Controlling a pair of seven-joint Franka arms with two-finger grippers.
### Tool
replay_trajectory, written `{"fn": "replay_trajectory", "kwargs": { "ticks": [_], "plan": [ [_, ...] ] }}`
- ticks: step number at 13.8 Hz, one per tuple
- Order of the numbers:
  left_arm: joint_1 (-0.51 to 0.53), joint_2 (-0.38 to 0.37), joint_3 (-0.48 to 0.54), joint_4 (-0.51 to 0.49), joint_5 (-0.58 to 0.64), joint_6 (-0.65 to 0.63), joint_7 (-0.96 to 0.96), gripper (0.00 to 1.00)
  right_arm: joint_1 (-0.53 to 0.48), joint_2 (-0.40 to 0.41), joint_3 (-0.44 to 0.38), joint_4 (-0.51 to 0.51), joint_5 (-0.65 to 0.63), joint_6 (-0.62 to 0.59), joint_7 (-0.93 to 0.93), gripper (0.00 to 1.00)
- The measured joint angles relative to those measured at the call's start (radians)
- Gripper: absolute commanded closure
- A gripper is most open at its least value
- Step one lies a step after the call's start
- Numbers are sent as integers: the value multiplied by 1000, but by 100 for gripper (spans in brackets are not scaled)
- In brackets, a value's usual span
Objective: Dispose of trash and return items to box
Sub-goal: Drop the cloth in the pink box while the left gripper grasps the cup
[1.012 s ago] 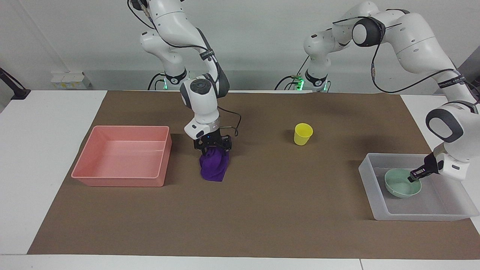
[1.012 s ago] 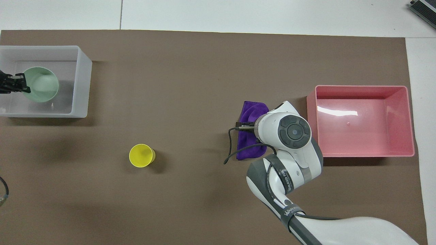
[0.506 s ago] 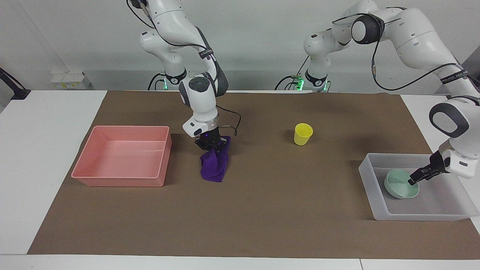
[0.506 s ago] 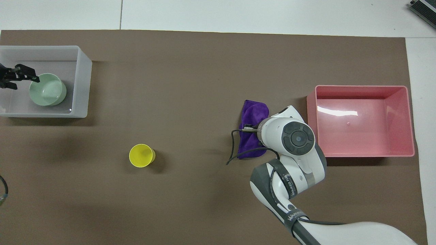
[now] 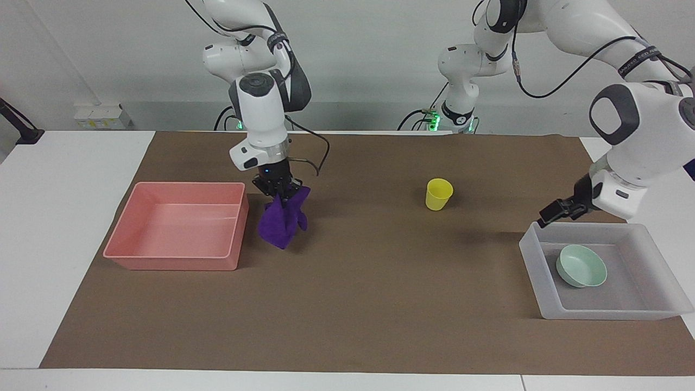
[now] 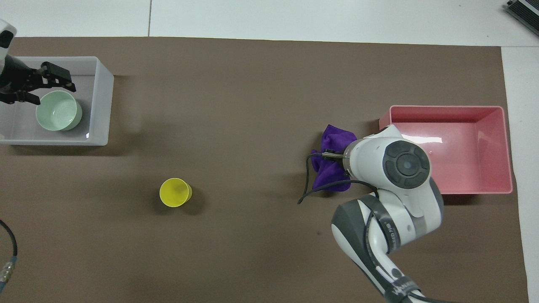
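My right gripper (image 5: 277,188) is shut on the top of the deep-purple rag (image 5: 282,220), which hangs bunched below it over the mat, close beside the pink tub (image 5: 174,262). In the overhead view the rag (image 6: 334,162) shows past the right wrist. The mint-green bowl (image 5: 582,266) sits upright in the frosted-white tub (image 5: 597,314) at the left arm's end. My left gripper (image 5: 548,216) is open and empty, raised over that tub; overhead the left gripper (image 6: 52,90) is beside the bowl (image 6: 58,111). The yellow cup (image 5: 438,194) stands upright on the mat.
A brown mat (image 5: 380,304) covers most of the white table. The pink tub (image 6: 446,108) holds nothing. The yellow cup (image 6: 174,192) stands between the two tubs, nearer the frosted tub (image 6: 99,105).
My left gripper let go of the bowl in the frosted tub and rose clear. My right gripper lifted the rag off the mat and carried it toward the pink tub.
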Motion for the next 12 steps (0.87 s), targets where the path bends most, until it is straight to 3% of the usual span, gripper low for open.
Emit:
{"fn": "replay_trajectory", "kwargs": {
  "ticks": [3,8,11,12],
  "plan": [
    [-80,-75,-1,-145,-1,-26,-8,0,-95,-82,-2,11,-6,-47,-42,100],
    [-193,-302,-6,-606,-35,239,-9,0,-243,-98,-4,1,-6,-51,-129,100],
    [-256,-329,-7,-748,-35,327,-19,0,-330,-87,-5,-22,-6,-51,-162,100],
    [-261,-328,-8,-779,-35,359,-19,6,-351,-78,-5,-29,-6,-51,-163,92]
  ]
}}
